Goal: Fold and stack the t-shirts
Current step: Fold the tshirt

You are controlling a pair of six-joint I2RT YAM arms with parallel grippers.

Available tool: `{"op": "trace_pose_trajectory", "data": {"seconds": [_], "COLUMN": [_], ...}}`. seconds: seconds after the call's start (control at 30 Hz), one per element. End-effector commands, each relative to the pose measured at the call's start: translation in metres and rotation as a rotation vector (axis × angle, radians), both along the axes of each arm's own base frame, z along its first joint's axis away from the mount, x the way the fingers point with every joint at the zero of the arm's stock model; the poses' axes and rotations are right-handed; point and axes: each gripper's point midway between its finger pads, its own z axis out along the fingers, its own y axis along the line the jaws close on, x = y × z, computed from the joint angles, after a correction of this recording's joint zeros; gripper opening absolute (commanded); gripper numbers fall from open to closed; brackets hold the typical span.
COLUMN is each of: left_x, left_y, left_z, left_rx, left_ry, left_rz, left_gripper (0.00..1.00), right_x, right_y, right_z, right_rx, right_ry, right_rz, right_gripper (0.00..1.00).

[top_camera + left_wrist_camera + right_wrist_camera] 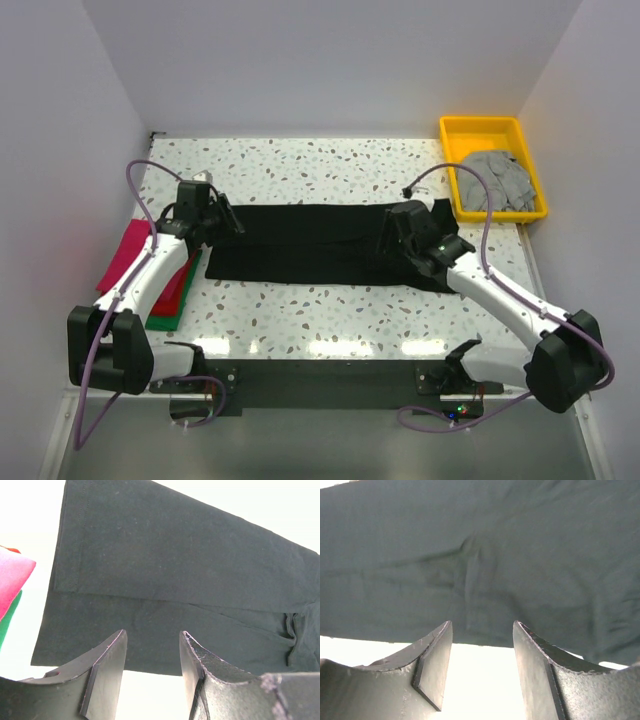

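A black t-shirt [300, 245] lies folded into a long band across the middle of the table. My left gripper [228, 222] hovers at its left end, open with nothing between the fingers [152, 632]; the shirt's near edge [175, 565] lies just past the tips. At the shirt's right end my right gripper [392, 235] is also open and empty [482, 623], with the black cloth [480, 555] just beyond its tips. At the left edge lies a stack of magenta [125, 252], red [172, 290] and green [170, 318] t-shirts. A grey t-shirt [498, 178] lies crumpled in the tray.
The yellow plastic tray [480, 128] stands at the back right corner. White walls close in the table on the left, back and right. The speckled tabletop [320, 300] shows between the black shirt and the arm bases.
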Motion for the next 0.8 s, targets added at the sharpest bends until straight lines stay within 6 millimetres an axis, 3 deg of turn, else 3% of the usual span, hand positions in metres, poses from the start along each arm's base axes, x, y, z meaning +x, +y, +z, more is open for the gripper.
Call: {"op": "trace_pose_trajectory", "data": {"seconds": [0.0, 0.17, 0.3, 0.4, 0.63, 0.77], "left_x": [0.005, 0.005, 0.004, 0.004, 0.004, 0.005], "left_y": [-0.004, -0.007, -0.007, -0.006, -0.009, -0.011], "left_z": [0.006, 0.001, 0.000, 0.000, -0.002, -0.001], "left_rx": [-0.002, -0.010, -0.010, -0.009, -0.019, -0.027], "left_ry": [-0.045, -0.030, -0.026, -0.027, -0.018, -0.019], "left_rz": [-0.033, -0.042, -0.043, -0.042, -0.046, -0.055], "left_gripper": [0.51, 0.51, 0.51, 0.51, 0.51, 0.52], "right_x": [0.014, 0.017, 0.000, -0.014, -0.033, -0.027], "right_y": [-0.033, -0.049, -0.054, -0.052, -0.054, -0.053], "right_z": [0.008, -0.027, -0.071, -0.089, -0.100, -0.079], "right_rx": [-0.070, -0.083, -0.085, -0.061, -0.033, -0.023], "right_ry": [-0.003, 0.066, 0.163, 0.210, 0.240, 0.207], "right_rz": [-0.106, -0.154, -0.163, -0.161, -0.156, -0.154], "right_gripper": [0.55, 0.54, 0.52, 0.50, 0.51, 0.51]}}
